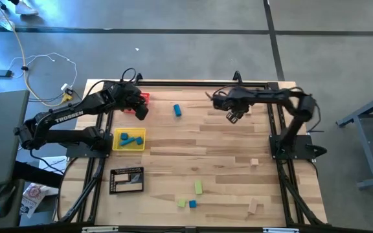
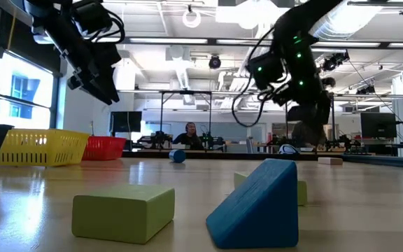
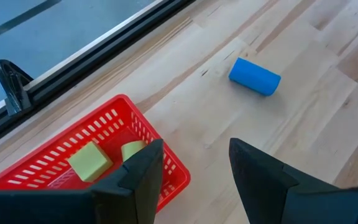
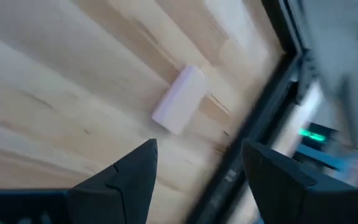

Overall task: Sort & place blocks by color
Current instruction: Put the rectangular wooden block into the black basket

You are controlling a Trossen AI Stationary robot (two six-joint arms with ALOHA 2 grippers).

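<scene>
My left gripper hangs open above the table beside the red tray, with nothing between its fingers. Two light green blocks lie in that tray. A blue cylinder lies on its side on the wood just past the tray. My right gripper hovers open over the far right part of the table; a tan block lies flat on the wood ahead of its fingers, near the table's rail. Blue blocks lie in the yellow tray.
A black tray stands near the front left. Loose green blocks, a blue wedge and tan blocks lie toward the front and right. Bare wood stretches across the table's middle. A person sits far behind the table.
</scene>
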